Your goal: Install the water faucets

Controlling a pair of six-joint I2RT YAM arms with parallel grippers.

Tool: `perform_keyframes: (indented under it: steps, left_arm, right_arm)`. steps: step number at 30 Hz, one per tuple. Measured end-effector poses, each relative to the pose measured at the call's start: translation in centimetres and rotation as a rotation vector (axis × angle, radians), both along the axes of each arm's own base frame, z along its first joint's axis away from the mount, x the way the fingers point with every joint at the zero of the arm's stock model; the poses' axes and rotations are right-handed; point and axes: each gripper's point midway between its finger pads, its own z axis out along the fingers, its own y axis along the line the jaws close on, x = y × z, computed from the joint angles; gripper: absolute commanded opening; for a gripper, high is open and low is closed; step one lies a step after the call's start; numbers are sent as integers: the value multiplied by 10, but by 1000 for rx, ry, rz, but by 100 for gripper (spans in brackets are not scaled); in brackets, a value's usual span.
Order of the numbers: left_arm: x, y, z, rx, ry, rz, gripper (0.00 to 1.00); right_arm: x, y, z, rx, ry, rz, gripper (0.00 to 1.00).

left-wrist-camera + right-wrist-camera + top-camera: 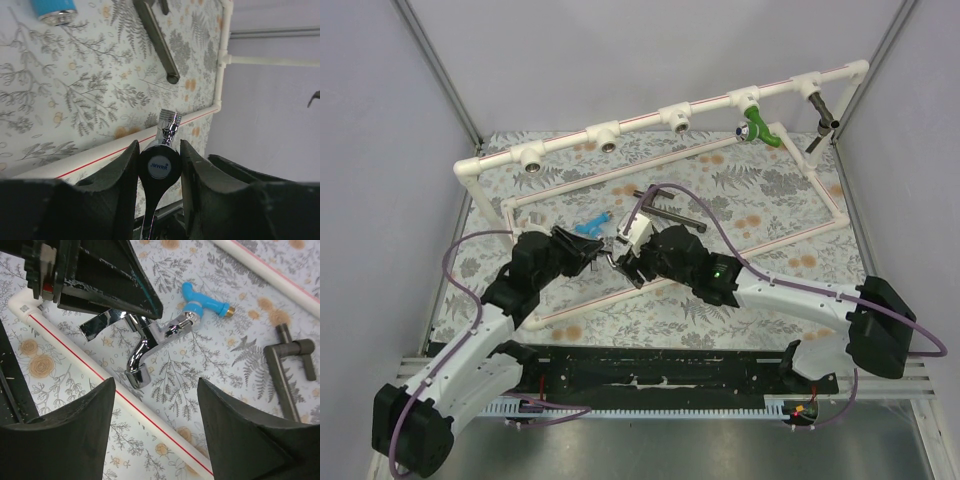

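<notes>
My left gripper (159,150) is shut on the black round handle cap of the shiny silver faucet (170,125), whose threaded end points away from me. In the right wrist view that silver faucet (145,347) hangs over the mat, its spout above a white pipe. My right gripper (156,395) stands open just short of it, touching nothing. The light blue faucet (200,302) and a dark grey lever faucet (285,365) lie loose on the mat. A green faucet (757,127) sits on the raised white rail (640,118), and a dark grey one (823,112) at its right end.
The white pipe frame (760,245) lies on the floral mat around both grippers, which meet near its front left part. Three open threaded fittings (608,135) line the rail's left part. Grey walls close in the sides and back.
</notes>
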Motion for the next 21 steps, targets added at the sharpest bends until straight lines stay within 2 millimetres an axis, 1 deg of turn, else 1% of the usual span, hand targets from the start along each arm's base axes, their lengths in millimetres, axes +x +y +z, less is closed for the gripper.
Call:
perform_keyframes:
  steps: [5,10,13,15,21]
  left_arm:
    - [-10,13,-11,44,96,54,2]
    - [-17,16,-13,25,165,83,2]
    - [-20,18,-11,5,190,104,2]
    - [-22,19,-8,-14,196,121,2]
    - [-25,21,2,-62,209,154,2]
  right_arm:
    - [-11,7,16,-36,-159,37,79]
    - [-22,20,17,-113,-304,82,80]
    - [-20,29,8,-160,-369,80,80]
    - [-18,34,-3,-202,-404,76,80]
    - [-5,40,-32,-296,-468,29,76]
